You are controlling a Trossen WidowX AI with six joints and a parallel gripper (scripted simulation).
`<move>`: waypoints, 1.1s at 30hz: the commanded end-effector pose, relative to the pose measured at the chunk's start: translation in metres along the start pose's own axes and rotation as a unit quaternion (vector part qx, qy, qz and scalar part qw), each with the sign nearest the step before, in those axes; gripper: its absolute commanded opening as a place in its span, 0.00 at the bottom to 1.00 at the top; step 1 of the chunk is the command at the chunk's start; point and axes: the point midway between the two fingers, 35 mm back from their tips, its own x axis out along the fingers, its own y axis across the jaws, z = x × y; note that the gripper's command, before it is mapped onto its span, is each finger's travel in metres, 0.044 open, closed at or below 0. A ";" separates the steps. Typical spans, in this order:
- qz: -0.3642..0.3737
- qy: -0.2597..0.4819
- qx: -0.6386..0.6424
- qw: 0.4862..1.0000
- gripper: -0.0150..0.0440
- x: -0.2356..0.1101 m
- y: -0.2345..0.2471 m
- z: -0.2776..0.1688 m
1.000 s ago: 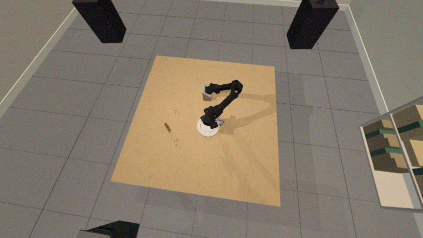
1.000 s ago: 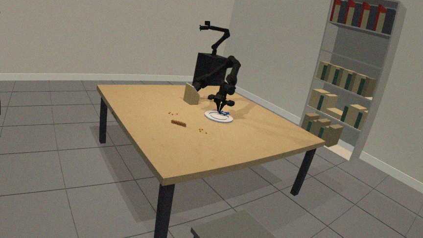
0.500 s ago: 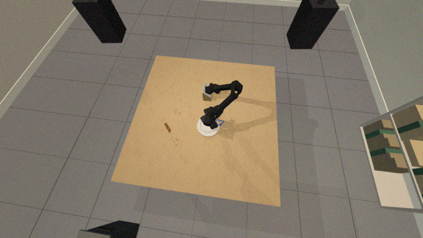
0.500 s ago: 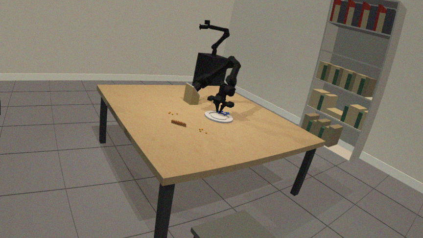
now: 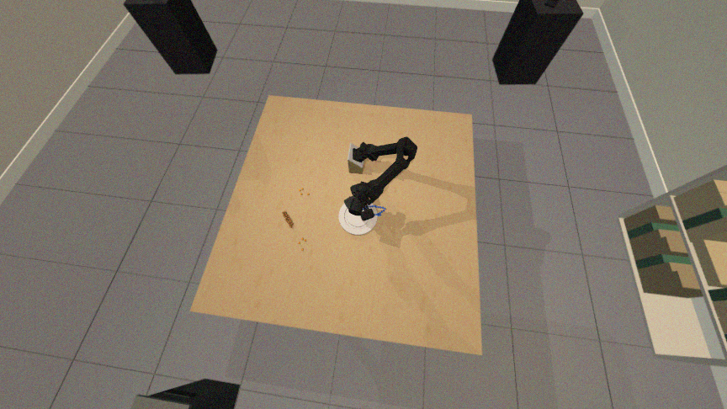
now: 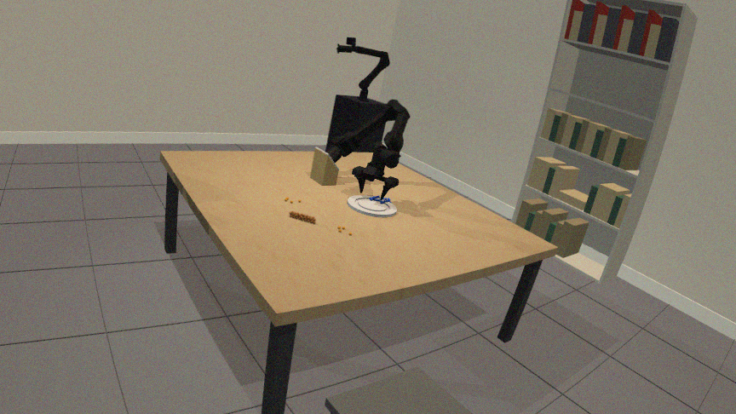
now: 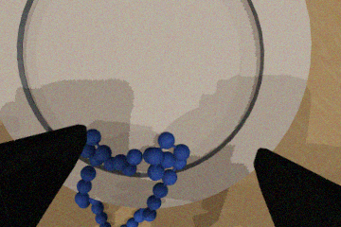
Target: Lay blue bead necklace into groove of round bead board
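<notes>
The claw is spread wide and grips nothing; in the wrist view its two dark fingers are seen at the lower left and lower right corners, with the blue bead necklace lying free between them. The left finger is touching, or just beside, the beads at the necklace's upper left end; which cannot be told.

The necklace is bunched in a heart-like loop at the near rim of the round bead board. Its upper beads are clustered on and across the dark circular groove, while the lower loop hangs off the board's edge onto the wooden surface. Most of the groove is left uncovered.

In the exterior view the claw is held just above the board, pointing down, with the necklace below it. Further left on the surface, a short brown bead strand and scattered orange beads are seen, well apart from the board. A tan block stands behind it.
</notes>
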 end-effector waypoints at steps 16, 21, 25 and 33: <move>0.003 -0.003 -0.003 1.000 1.00 -0.010 0.000 0.000; 0.003 -0.003 -0.003 1.000 1.00 -0.010 0.000 0.000; 0.003 -0.003 -0.003 1.000 1.00 -0.010 0.000 0.000; 0.003 -0.003 -0.003 1.000 1.00 -0.010 0.000 0.000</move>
